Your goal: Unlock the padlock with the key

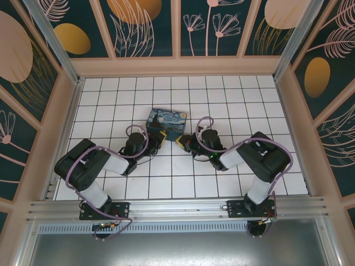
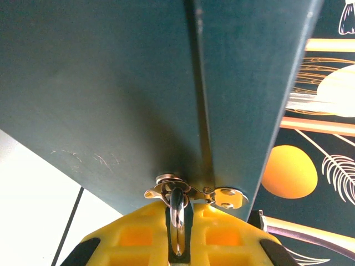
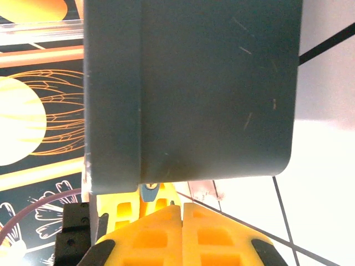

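Seemingly early: tiny bluish-grey padlock [image 2: 176, 227] clamped in left gripper [image 2: 178, 209] against dark box wall [image 2: 111, 100]. Right gripper [image 3: 181, 213] pressed closed, whether on thin silvery key unclear; unlocking left.

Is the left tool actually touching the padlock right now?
Touching. Left wrist view: the padlock sits pinched between the left tool's yellow fingers, just below the hasp on the box.

Top external: high above the near edge, looking down over the whole tiled tabletop [image 1: 183, 183]. Wrist views: looking past the left hand [image 2: 177, 213] and right hand [image 3: 181, 215], close against the painted box [image 1: 166, 123], also seen from above.
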